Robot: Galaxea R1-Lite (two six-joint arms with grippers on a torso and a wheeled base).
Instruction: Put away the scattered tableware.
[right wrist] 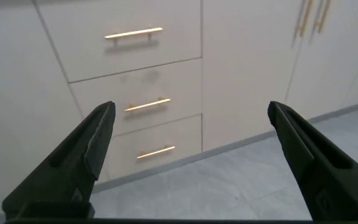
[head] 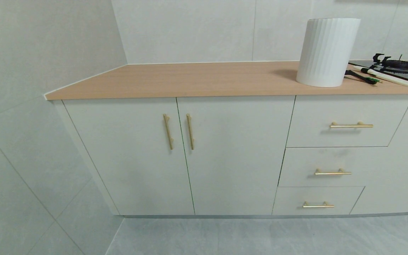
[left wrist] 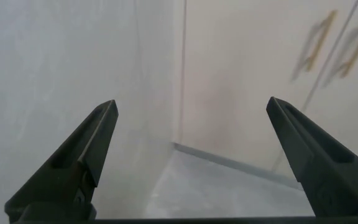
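White ribbed holder point(head: 327, 53) beside what may be utensils point(head: 388, 77) on counter point(head: 190, 79).

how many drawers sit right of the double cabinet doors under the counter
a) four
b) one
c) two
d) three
d: three are stacked there, a top drawer, a middle drawer and a bottom drawer, each with its own horizontal gold handle.

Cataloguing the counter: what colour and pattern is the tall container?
The container is white with vertical ribs; best in the head view.
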